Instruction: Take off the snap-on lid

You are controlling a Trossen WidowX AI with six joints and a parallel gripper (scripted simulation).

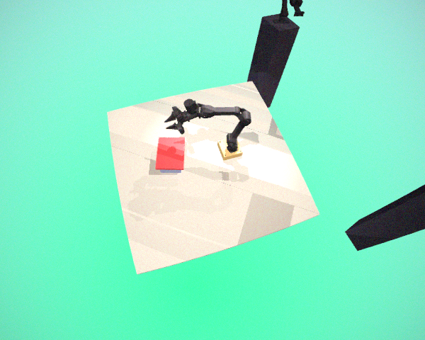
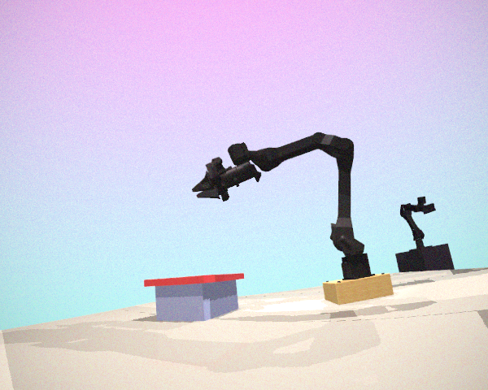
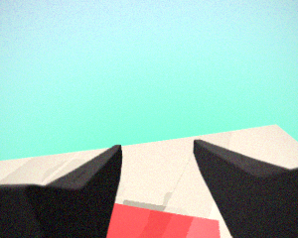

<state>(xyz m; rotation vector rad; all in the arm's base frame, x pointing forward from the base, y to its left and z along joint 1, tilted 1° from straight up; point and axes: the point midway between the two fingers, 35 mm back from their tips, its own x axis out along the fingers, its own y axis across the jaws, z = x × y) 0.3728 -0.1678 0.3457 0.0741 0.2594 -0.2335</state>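
A red lid (image 1: 171,154) (image 2: 202,279) (image 3: 161,223) lies flat on top of the storage box, its rim standing out past the box walls. The blue-grey storage box (image 1: 171,171) (image 2: 179,303) stands upright on the table; its inside is hidden by the lid. My gripper (image 1: 165,125) (image 2: 194,192) (image 3: 157,148) is part open, with nothing between its fingers. It hangs high above the lid and touches nothing; its fingers point outward and slightly down. In the wrist view only the far part of the lid shows, below and between the fingers.
The table (image 1: 190,219) (image 2: 277,348) carries the box and my arm's yellow base block (image 1: 231,155) (image 2: 362,289). A second arm stands on a dark pedestal (image 1: 273,54) (image 2: 424,257) beyond the table. Another dark pillar (image 1: 395,215) is off the table's right side.
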